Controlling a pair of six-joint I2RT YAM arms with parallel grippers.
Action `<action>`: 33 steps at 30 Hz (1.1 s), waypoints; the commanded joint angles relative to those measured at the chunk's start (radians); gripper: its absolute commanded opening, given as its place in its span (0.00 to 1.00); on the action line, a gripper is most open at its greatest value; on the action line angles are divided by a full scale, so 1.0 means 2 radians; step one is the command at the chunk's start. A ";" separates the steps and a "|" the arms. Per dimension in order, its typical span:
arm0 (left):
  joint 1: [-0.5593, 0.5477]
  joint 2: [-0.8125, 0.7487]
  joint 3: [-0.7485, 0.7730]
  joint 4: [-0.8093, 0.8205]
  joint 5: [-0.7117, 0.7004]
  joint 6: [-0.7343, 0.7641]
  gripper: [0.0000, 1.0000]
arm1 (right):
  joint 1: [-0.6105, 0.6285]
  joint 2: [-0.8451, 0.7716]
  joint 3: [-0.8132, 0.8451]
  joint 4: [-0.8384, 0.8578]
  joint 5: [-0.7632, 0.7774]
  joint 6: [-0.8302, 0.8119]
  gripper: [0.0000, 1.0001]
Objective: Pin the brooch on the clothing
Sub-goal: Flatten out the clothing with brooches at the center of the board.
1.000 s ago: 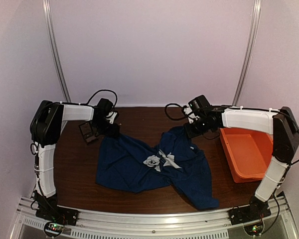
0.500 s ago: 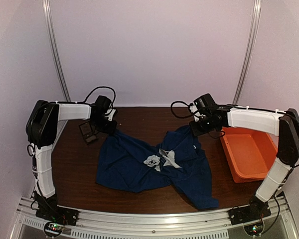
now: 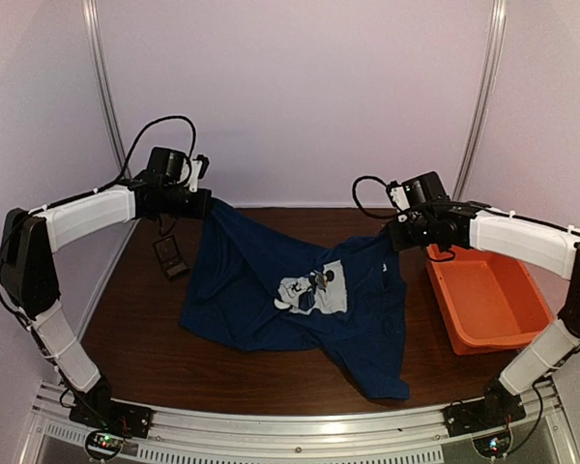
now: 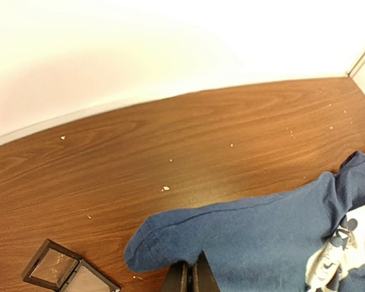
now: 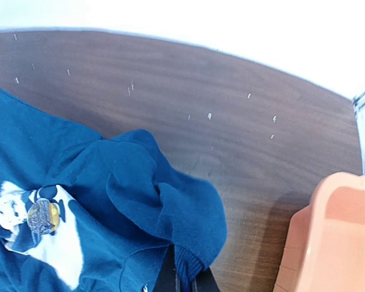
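Observation:
The clothing point(image 3: 242, 280), a navy T-shirt, hangs stretched between both arms above the table, and its white mouse print point(image 3: 311, 288) faces up. My left gripper point(image 3: 201, 201) is shut on the shirt's far left corner. In the left wrist view the jaws point(image 4: 190, 277) pinch a fold of the clothing point(image 4: 261, 237). My right gripper point(image 3: 394, 237) is shut on the far right edge, where its jaws point(image 5: 185, 280) clamp a ribbed hem of the clothing point(image 5: 109, 176). A small round grey-brown spot point(image 5: 41, 216) sits on the print. I cannot tell whether it is the brooch.
A small black hinged box point(image 3: 169, 256) lies open on the table left of the shirt, also seen in the left wrist view point(image 4: 67, 274). An orange tub point(image 3: 493, 295) stands at the right. The white back wall is close behind both grippers.
The left gripper has shut on the shirt's corner. Both arms have risen and drawn apart, lifting and spreading the shirt so that the crumpled print now lies unfolded.

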 commanded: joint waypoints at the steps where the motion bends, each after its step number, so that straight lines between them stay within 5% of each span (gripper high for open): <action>1: 0.003 -0.047 -0.021 0.041 -0.006 -0.010 0.00 | -0.021 -0.066 -0.025 0.061 0.005 -0.001 0.00; 15: -0.006 -0.185 -0.061 0.044 0.021 -0.016 0.00 | -0.038 -0.212 -0.075 0.100 -0.072 0.001 0.00; 29: -0.102 -0.403 -0.155 0.049 0.007 -0.003 0.00 | -0.038 -0.413 -0.106 0.105 -0.214 -0.005 0.00; 33: -0.113 -0.443 -0.174 0.053 -0.031 -0.010 0.00 | -0.038 -0.430 -0.106 0.105 -0.151 0.003 0.00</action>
